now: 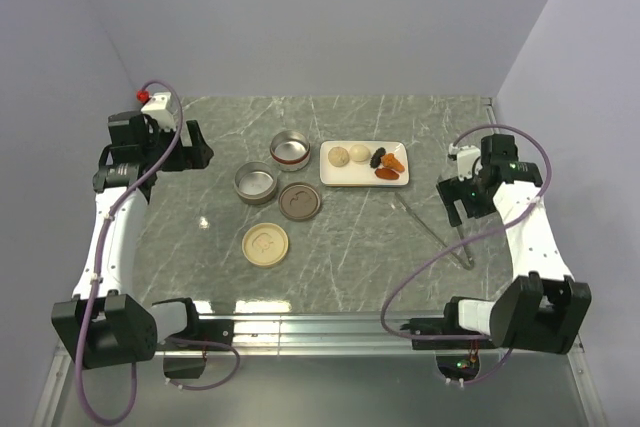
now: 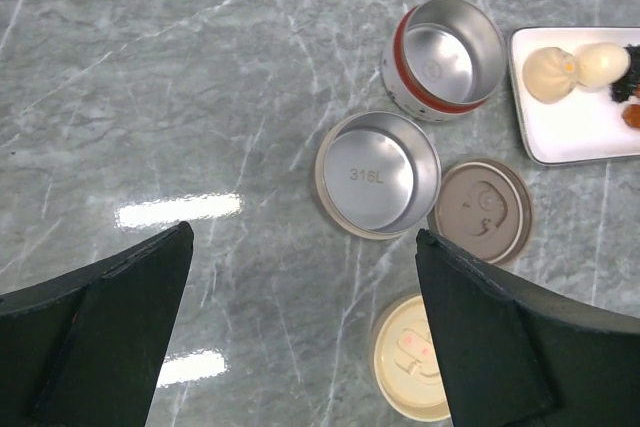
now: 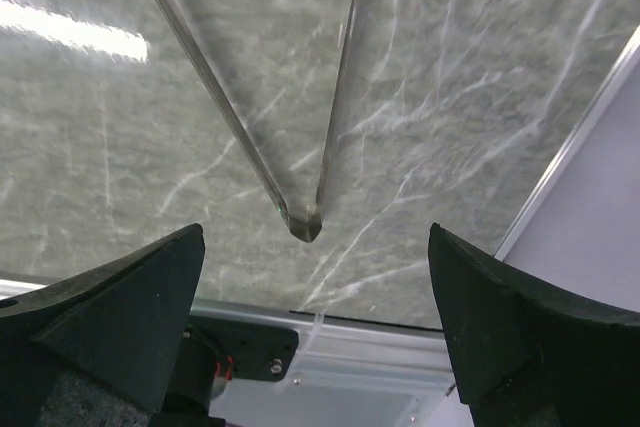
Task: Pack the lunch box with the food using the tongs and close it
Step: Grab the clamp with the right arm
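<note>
grey-green veined marble table (image 1: pixel 200 127), glossy, enclosed by plain pale lilac walls (image 1: pixel 300 17). two round steel tins: red-banded tin (image 1: pixel 290 150), plain tin (image 1: pixel 256 183). two flat round lids: brown lid (image 1: pixel 300 200), cream lid (image 1: pixel 265 245). one white rectangular plate (image 1: pixel 340 176) carries the food (image 1: pixel 372 158): two cream balls, one black lump, a few orange-brown chunks. one slim v-shaped tongs (image 1: pixel 435 232) lies right of the plate, beneath the right gripper (image 1: pixel 455 207). left gripper (image 2: pixel 303 242) and right gripper: jaws wide, empty.
</note>
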Motion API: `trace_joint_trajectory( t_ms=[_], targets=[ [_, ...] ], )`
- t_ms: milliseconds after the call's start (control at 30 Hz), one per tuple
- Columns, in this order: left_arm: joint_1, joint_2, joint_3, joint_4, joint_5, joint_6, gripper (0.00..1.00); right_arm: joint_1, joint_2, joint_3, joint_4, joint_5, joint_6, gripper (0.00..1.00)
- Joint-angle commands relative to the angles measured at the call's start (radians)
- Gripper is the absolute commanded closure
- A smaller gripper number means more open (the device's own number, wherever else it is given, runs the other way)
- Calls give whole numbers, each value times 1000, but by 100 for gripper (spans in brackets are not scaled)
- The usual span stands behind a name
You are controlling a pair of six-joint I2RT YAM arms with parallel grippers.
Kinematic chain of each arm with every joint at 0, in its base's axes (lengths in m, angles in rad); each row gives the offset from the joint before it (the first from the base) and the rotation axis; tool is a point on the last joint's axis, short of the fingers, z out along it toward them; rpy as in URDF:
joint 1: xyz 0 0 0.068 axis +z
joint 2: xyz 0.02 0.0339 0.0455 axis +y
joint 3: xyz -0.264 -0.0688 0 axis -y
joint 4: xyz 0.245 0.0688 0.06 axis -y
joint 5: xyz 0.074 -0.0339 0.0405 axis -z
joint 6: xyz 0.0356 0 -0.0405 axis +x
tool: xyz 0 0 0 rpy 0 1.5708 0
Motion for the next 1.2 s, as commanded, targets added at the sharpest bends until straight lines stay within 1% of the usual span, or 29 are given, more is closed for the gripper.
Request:
trace_joint_trajectory(
  t_ms=[0, 267, 333, 533, 833, 933, 1000, 1167],
  targets=[
    [0, -25, 27, 15, 63, 2, 1, -30, 31, 12, -40, -49, -78, 0],
    [-1, -18, 41, -5, 91, 19, 1, -30, 198, -116, 141, -52, -106, 0],
    [-1, -28, 33, -5, 91, 31, 1, -30, 244, -133, 199, -37, -104, 0],
    [-1, -51, 13, 10, 99, 51, 1, -30, 329, -165, 297, -17, -126, 0],
    [-1, -20, 6, 32, 116, 42, 0, -28, 416, -131, 363, -110, -109, 0],
    [-1, -14, 9, 32, 117, 45, 1, -27, 432, -107, 365, -127, -109, 1],
    [0, -11, 10, 34, 119, 45, 1, -27, 445, -95, 359, -138, -118, 4],
    [-1, -3, 10, 40, 123, 46, 1, -9, 453, -88, 356, -152, -123, 4]
  ],
)
